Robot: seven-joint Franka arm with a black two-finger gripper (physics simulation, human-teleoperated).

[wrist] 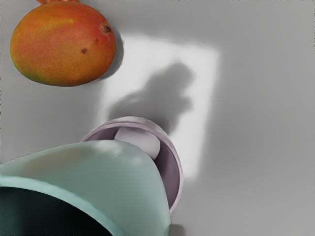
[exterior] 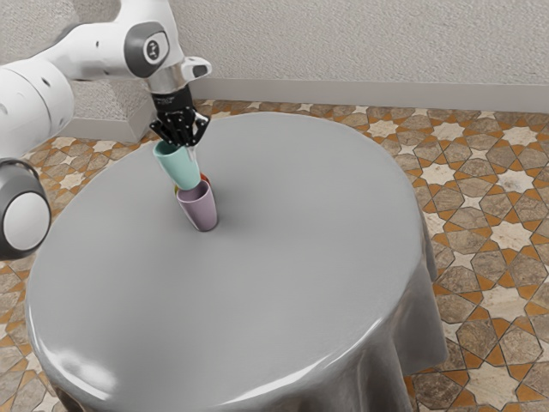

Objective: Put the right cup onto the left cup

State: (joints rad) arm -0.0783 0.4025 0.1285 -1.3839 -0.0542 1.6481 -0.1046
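Teal cup (exterior: 178, 167) hangs tilted from the black gripper (exterior: 186, 146) — its fingers pinched on the cup's wall — with its base over the mouth of an upright mauve cup (exterior: 200, 210) in the exterior view. Whether the two cups touch, one cannot tell. The mauve cup stands toward eleven o'clock from the middle of a gray-clothed round table (exterior: 266, 283); a red-orange mango (wrist: 63, 44) lies near it, toward twelve o'clock.
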